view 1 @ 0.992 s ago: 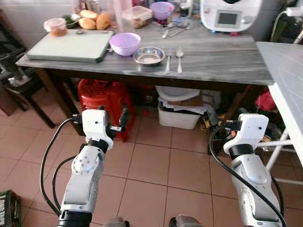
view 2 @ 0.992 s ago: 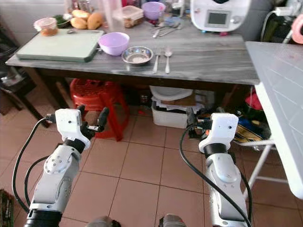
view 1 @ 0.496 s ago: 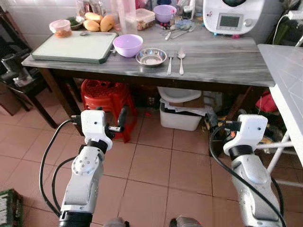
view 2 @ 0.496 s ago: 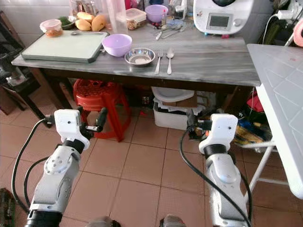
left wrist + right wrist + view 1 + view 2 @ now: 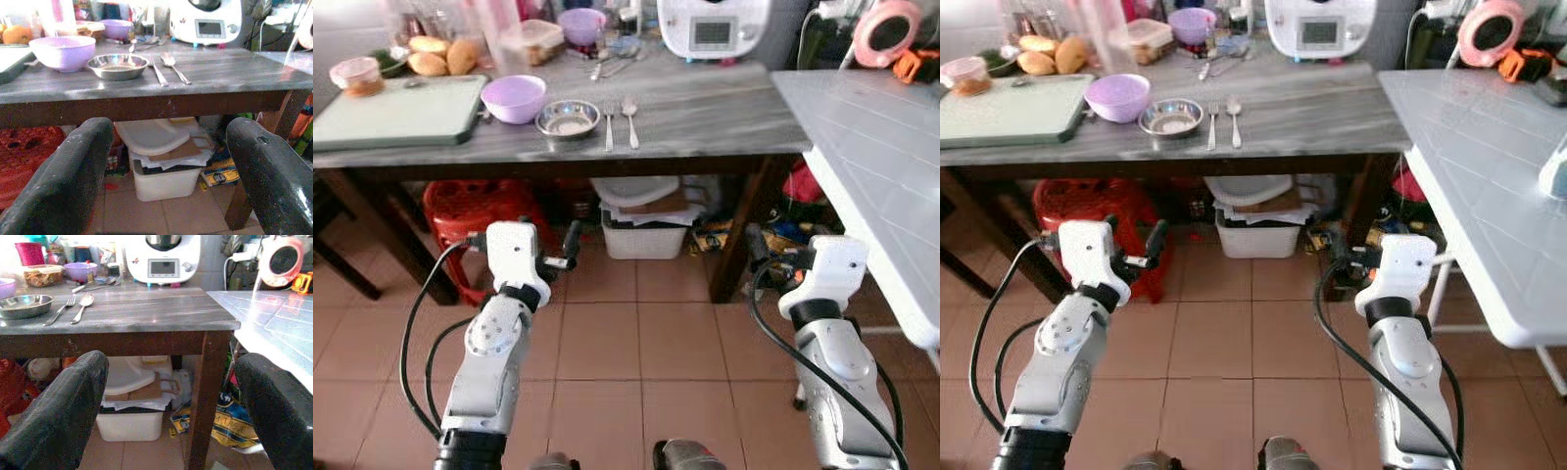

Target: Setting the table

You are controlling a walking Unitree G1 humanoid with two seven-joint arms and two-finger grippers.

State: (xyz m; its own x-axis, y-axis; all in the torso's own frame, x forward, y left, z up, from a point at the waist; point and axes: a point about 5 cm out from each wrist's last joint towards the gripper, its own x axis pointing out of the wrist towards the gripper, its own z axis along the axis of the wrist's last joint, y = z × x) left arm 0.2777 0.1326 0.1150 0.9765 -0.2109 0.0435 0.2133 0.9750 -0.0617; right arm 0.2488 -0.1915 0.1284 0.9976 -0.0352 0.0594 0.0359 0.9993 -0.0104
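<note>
Since a moment ago my view has swung right, bringing more of the white table (image 5: 1489,186) into sight while the dishes sit unmoved. Both my left gripper (image 5: 548,257) and right gripper (image 5: 773,257) hang in front of the grey surface (image 5: 705,108), jaws apart, holding nothing. On it, a purple bowl (image 5: 513,98), steel bowl (image 5: 567,118), fork (image 5: 608,111) and spoon (image 5: 630,106) lie side by side.

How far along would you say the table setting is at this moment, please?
Barely begun. Already laid out on the grey wooden table: a lilac plastic bowl, a small steel bowl, a metal fork and a metal spoon side by side. Nothing is in hand: the left gripper and right gripper hang over the tiled floor, jaws open and empty. Picking up and placing these items is left.
</note>
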